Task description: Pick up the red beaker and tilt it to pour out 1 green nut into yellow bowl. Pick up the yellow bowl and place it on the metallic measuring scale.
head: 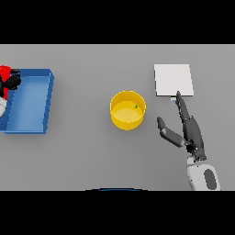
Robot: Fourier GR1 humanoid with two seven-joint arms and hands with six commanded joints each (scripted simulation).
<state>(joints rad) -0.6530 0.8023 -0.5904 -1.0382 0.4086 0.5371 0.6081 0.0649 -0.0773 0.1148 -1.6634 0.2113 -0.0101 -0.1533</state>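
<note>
Nearest the viewer, the right arm enters from the lower right edge of the grey table, its white and grey forearm leading to the dark right hand. The fingers of this hand are extended almost straight and point away from the viewer, their tips reaching the near edge of the metallic measuring scale; the thumb is spread out to the side, toward the middle of the table. The hand grasps nothing. The scale appears as a pale, flat square plate lying on the right half of the table, beyond the hand. The yellow bowl stands upright near the centre of the table, to the left of the right hand and clear of it, and apart from the scale. Inside the bowl, toward its right wall, lies a single small green nut. At the far left, a blue tray with raised walls rests on the table, partly cut off by the edge of the view. At its upper left corner the left hand is visible as a dark shape closed against the red beaker, of which only a part shows at the frame edge; the fingers appear curled round it. The beaker is over the tray's far left end, well apart from the bowl.
</note>
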